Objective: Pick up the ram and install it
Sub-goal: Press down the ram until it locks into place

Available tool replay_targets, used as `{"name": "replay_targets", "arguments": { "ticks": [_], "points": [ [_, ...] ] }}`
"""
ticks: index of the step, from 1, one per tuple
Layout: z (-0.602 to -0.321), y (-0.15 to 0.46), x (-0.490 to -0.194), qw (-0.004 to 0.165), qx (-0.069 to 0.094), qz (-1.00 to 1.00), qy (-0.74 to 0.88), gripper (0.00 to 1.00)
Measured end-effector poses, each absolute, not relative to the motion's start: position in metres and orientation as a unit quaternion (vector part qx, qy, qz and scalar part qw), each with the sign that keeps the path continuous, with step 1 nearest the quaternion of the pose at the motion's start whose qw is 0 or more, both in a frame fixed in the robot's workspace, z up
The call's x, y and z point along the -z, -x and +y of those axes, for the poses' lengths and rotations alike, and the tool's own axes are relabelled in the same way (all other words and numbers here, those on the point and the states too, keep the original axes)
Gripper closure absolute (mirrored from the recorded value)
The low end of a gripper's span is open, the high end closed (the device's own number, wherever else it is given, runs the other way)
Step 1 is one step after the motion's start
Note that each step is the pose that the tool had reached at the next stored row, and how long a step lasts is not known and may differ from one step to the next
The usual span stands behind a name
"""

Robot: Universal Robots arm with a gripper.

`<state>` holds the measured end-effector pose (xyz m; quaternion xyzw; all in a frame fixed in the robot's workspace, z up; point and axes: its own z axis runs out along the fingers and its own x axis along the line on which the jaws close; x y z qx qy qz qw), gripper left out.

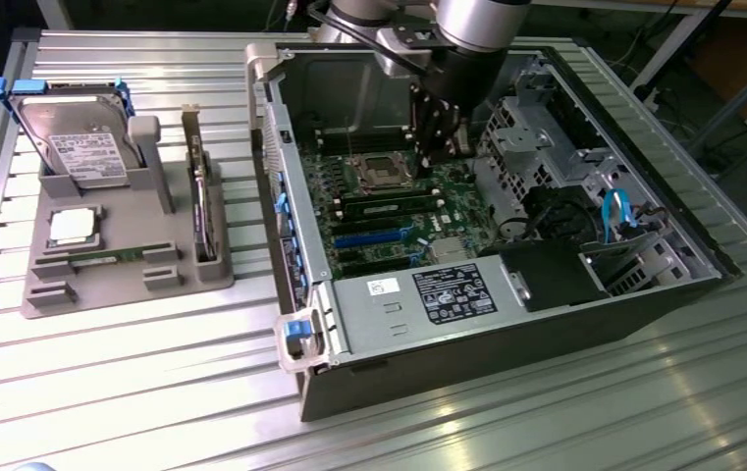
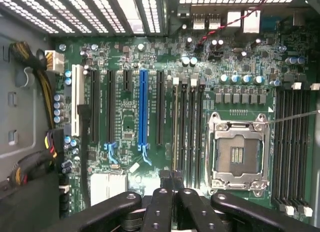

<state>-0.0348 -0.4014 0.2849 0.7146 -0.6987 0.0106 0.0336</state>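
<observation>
Black gripper, partly cut off

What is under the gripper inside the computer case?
Under the shut gripper lie the black memory slots, beside the empty processor socket. The gripper covers the slots' ends nearest it.

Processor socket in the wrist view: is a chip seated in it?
No, the processor socket is empty, with bare contacts showing inside its metal frame.
</observation>
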Motion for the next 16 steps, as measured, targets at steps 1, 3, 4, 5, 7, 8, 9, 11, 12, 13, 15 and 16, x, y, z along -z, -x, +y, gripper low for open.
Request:
{"name": "replay_targets", "arguments": {
  "ticks": [1,3,4,5,7,8,9,11,12,13,15,16],
  "points": [
    [-0.401,0.029,-0.285,0.034,-0.011,-0.697,-0.717,0.89],
    [-0.401,0.02,-0.285,0.034,-0.011,-0.695,-0.718,0.89],
    [-0.401,0.014,-0.285,0.034,-0.011,-0.694,-0.719,0.89],
    [-0.401,0.011,-0.285,0.034,-0.011,-0.693,-0.72,0.89],
    [-0.401,0.008,-0.285,0.034,-0.011,-0.693,-0.72,0.89],
    [-0.401,0.008,-0.285,0.034,-0.011,-0.693,-0.72,0.89],
    [-0.4,0.008,-0.285,0.034,-0.011,-0.693,-0.72,0.89],
    [-0.4,0.006,-0.284,0.034,-0.011,-0.693,-0.72,0.89],
    [-0.4,0.006,-0.283,0.034,-0.011,-0.693,-0.72,0.89],
    [-0.4,0.006,-0.282,0.034,-0.011,-0.693,-0.72,0.89],
    [-0.4,0.005,-0.28,0.034,-0.011,-0.693,-0.72,0.89],
    [-0.4,0.005,-0.279,0.034,-0.011,-0.693,-0.72,0.89]
  ]
}}
